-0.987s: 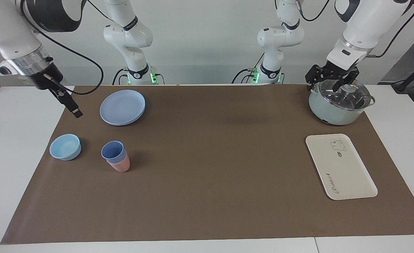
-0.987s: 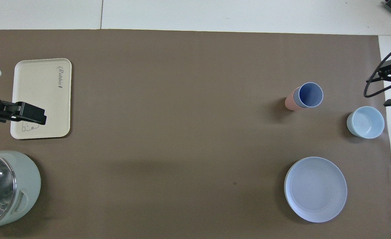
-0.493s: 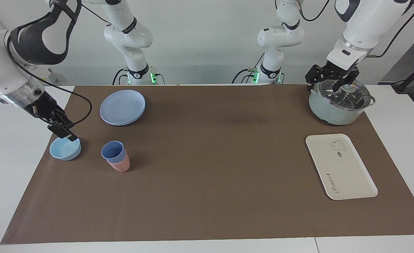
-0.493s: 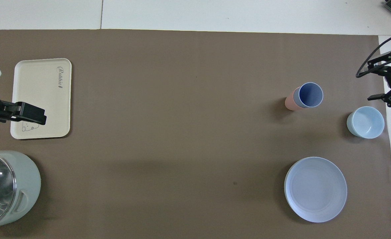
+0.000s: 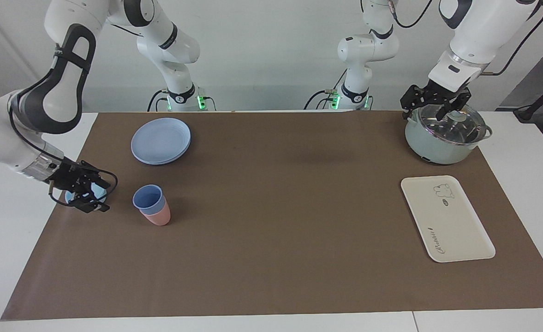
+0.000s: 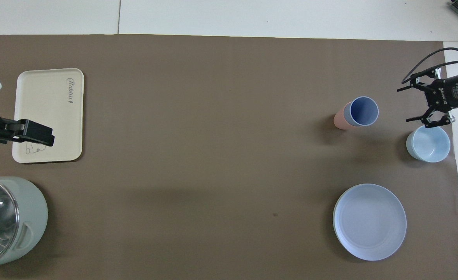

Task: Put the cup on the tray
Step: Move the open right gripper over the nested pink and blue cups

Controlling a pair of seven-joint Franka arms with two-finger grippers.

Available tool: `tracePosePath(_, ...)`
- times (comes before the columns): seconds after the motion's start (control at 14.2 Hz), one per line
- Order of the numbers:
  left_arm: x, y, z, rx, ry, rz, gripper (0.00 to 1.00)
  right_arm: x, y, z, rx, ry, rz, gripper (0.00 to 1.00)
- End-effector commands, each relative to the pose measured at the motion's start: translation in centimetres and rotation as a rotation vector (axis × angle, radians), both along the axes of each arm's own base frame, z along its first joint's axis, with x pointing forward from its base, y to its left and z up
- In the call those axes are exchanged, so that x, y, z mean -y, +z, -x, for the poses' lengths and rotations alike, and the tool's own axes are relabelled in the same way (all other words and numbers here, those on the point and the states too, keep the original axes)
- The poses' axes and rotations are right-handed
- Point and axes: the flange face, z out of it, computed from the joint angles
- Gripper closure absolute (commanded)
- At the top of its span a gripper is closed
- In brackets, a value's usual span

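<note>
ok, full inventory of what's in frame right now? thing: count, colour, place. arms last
cup: 1, periwinkle blue, nested in the pink cup, toward the right arm's end
pink cup: 1, pink, on the mat under the blue one
bowl: 1, light blue, beside the cups at the mat's edge
plate: 1, blue, nearer the robots than the cups
tray: 1, cream, bare, toward the left arm's end
pot: 1, pale green, glass lid, nearer the robots than the tray
mat: 1, brown, over the table
right gripper: open, low beside the bowl, pointing at the cups
left gripper: open, waiting high up near the tray
</note>
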Motion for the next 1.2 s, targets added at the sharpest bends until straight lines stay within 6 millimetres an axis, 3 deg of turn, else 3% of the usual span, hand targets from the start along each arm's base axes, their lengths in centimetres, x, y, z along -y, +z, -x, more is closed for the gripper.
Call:
tracePosePath(0.0,-0.4,0.0,0.6,0.01,0.001,-0.014,0.0,3.4,-4.9,-0.6,-0.062,-0.093,-0.101,0.01)
tracePosePath(0.14,-0.4,0.1,0.6,0.012,0.001,-0.014,0.0,4.0,-6.1,-1.5,-0.055,-0.105,-0.114,0.0)
tracePosePath(0.42,-0.1,0.0,0.7,0.01,-0.003,-0.014,0.0,1.1,-9.1,-1.5,-0.1,-0.087,-0.164,0.0)
tracePosePath(0.56,-0.3,0.0,0.7,0.007,0.001,-0.014,0.0,-0.3,-10.5,-0.8,-0.135,-0.081,-0.191,0.0)
tracePosePath(0.92,-0.2,0.1,-0.2,0.077,-0.009,-0.008,0.0,-0.9,-11.7,0.0,-0.109,-0.089,-0.239,0.0)
tracePosePath(1.13,-0.3,-0.2,-0.8,0.079,-0.007,-0.005,0.0,-2.8,-13.1,1.3,-0.102,-0.152,-0.307,0.0)
